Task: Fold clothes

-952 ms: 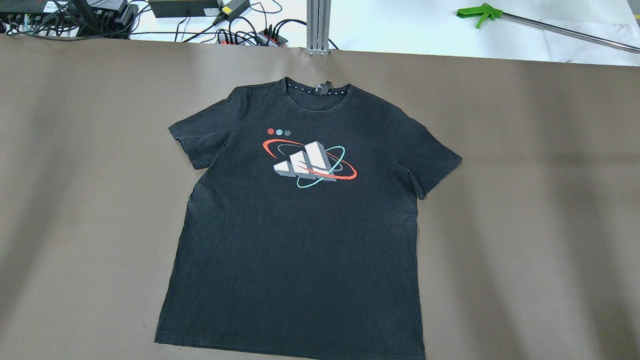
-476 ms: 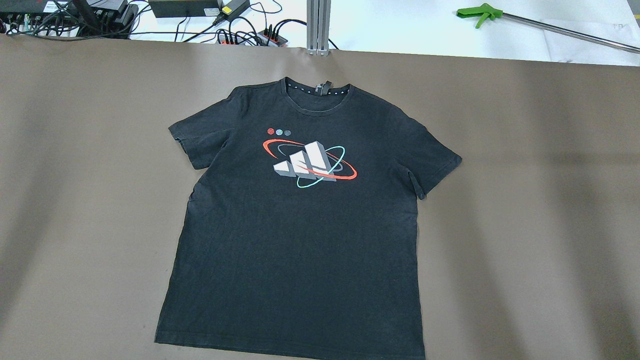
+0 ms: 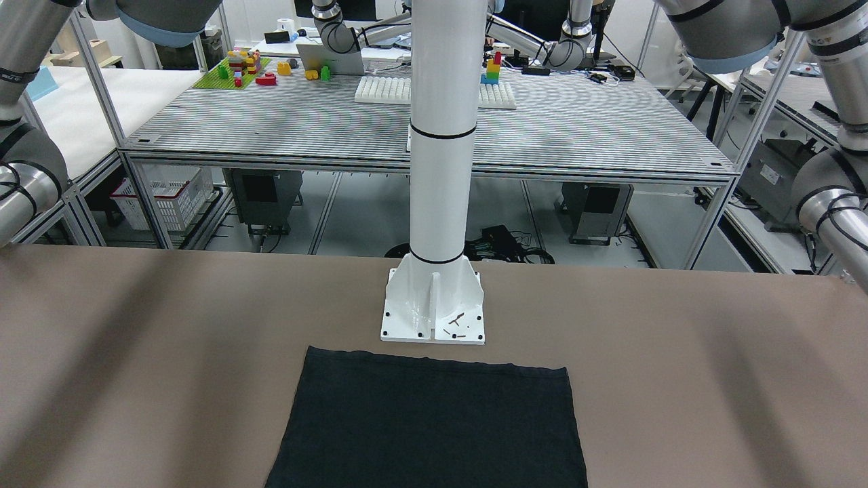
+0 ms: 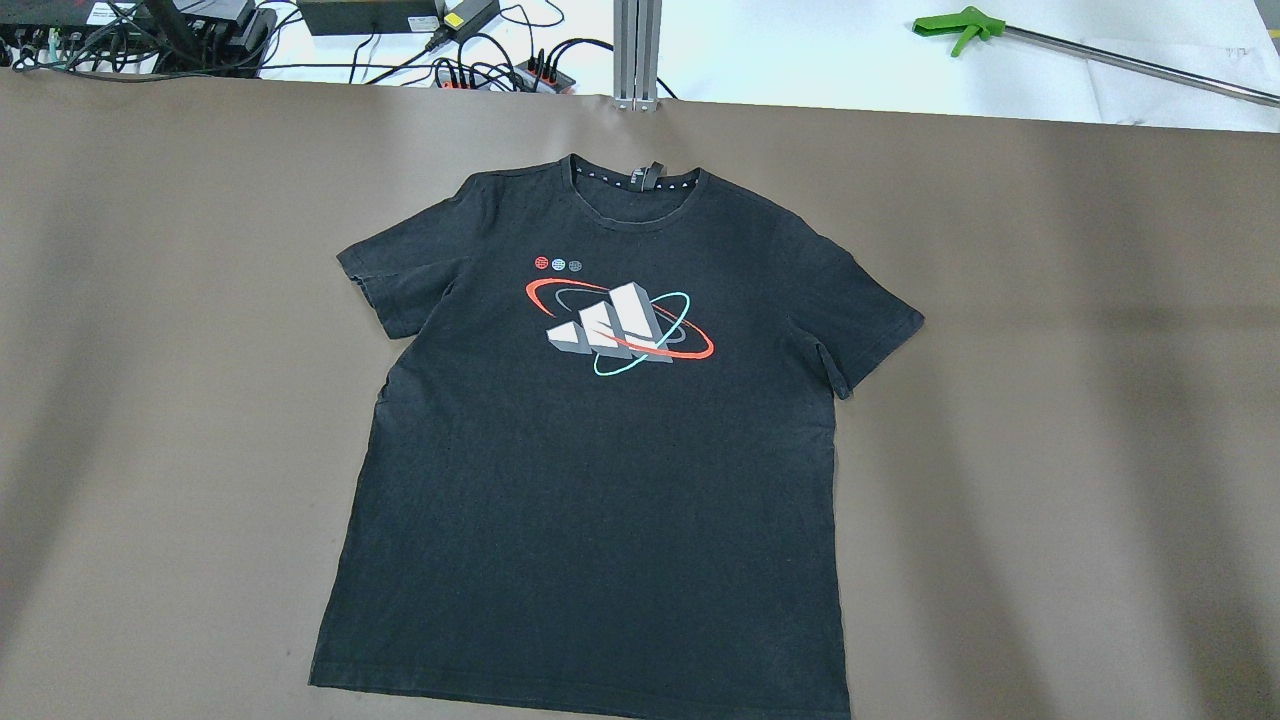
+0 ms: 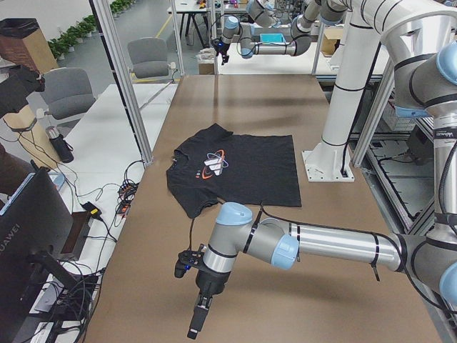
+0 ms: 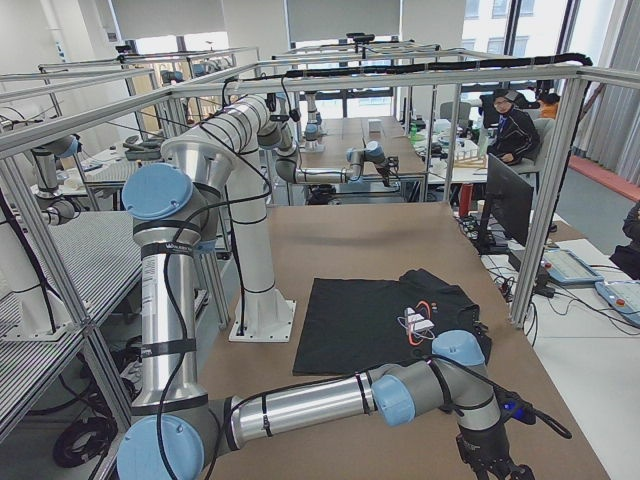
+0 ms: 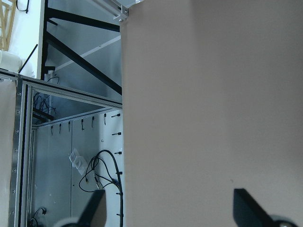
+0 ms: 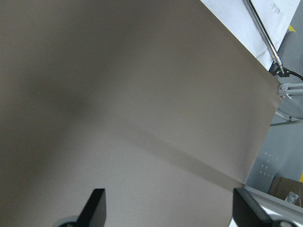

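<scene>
**Black T-shirt lies flat as both grippers hang wide at the table's ends**

From my remote station, the black T-shirt (image 4: 600,480) lies spread face up in the middle of the brown table (image 4: 1050,400). Its collar points away from the robot and both short sleeves are laid out to the sides. The red, teal and grey print (image 4: 620,325) on the chest is in plain sight. In the front-facing view the shirt's straight hem lies just short of the base plate (image 3: 432,320) of the white pillar (image 3: 441,135), not touching it.

My left gripper (image 7: 168,203) hangs over bare tabletop near the table's edge at the robot's left end, well apart from the shirt. Its two dark fingers (image 7: 97,208) stand wide apart with nothing between them. My right gripper (image 8: 165,201) hangs over bare tabletop at the opposite end. It too is spread wide and holds nothing.

A green-handled tool (image 4: 960,25) on a long metal rod lies on the white surface beyond the table's far edge.
</scene>
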`<state>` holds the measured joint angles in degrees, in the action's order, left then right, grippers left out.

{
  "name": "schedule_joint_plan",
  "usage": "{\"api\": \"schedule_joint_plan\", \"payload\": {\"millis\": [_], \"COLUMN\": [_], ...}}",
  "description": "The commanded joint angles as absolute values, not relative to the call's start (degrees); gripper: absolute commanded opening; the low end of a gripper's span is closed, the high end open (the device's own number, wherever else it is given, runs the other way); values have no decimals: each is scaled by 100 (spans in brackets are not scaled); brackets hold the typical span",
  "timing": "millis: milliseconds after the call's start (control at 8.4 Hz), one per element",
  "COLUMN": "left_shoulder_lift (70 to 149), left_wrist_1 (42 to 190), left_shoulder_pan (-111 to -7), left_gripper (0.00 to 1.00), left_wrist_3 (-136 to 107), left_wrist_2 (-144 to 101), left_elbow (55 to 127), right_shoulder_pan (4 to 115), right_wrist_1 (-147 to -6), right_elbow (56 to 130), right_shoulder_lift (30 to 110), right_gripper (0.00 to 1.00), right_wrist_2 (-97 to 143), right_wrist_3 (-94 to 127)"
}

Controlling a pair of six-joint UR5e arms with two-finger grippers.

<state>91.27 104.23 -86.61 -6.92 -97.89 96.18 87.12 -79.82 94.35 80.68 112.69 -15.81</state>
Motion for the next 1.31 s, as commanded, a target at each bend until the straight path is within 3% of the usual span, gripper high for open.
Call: {"api": "schedule_joint_plan", "payload": {"millis": [0,595,1071,1190], "left_shoulder_lift": [9062,9132,9307,9708], "left_wrist_1": [10424,10572,11431,11530], "left_shoulder_pan": [-8640,-8604,-8184,-8052], "left_gripper": [94,94,94,94], "left_wrist_3": [-738,-782,-1263,-1640], "left_wrist_2": [-9852,-10799,-11907,-12014], "left_elbow": [9685,10107,10028,9776], "right_shoulder_pan": [8684,8543,8525,8386], "right_wrist_1": [-7980,-7972,-7911,-7727], "right_elbow": [9422,9317,9527,9510], "right_shoulder_lift": [8051,7989,7972,7954], "right_gripper": [94,94,94,94], "right_wrist_2": [11250,11328,12032,12032], "right_wrist_3": [-1547,-1268,-391,-13]}}
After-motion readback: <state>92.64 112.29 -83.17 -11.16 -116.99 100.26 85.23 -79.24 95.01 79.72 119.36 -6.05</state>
